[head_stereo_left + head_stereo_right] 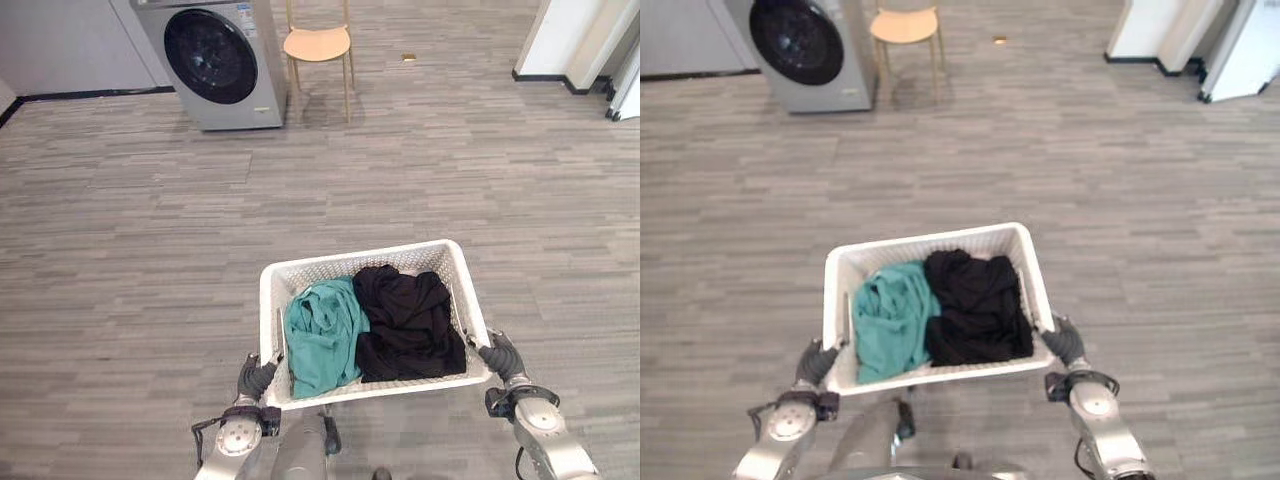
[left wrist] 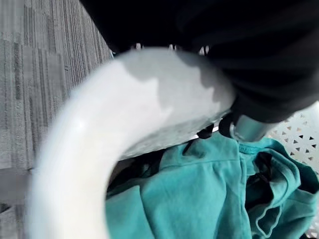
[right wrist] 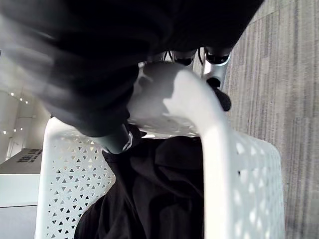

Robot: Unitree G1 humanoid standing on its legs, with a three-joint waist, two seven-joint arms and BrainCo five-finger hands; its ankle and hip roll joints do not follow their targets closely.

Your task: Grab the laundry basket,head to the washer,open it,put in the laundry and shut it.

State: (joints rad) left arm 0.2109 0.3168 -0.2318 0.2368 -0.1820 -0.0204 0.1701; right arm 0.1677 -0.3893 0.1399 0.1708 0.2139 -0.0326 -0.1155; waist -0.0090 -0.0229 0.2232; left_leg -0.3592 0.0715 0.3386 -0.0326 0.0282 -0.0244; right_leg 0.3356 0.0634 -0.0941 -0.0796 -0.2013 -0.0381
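From the left eye, the white laundry basket [image 1: 368, 262] is held up over the grey plank floor [image 1: 140, 250], carried between both arms. A teal garment [image 1: 322, 335] fills its left half and a black garment [image 1: 408, 320] its right half. The left hand [image 1: 258, 378] grips the basket's near left corner, fingers curled onto the rim. The right hand [image 1: 500, 356] clasps the near right corner the same way. Far ahead and to the left stands the washer [image 1: 215, 60], its round dark door closed, with a small wooden chair [image 1: 318, 45] just beside it on the right.

The right eye gives the same scene, with a white wall base [image 1: 1160, 40] at the far right.

The left wrist camera looks along the thick white rim, the hand's fingers [image 2: 244, 127] wrapped over it, with the teal cloth lying just inside.

In the right wrist camera, dark fingertips [image 3: 217, 57] hook over the rim, the black cloth heaped against the perforated wall.
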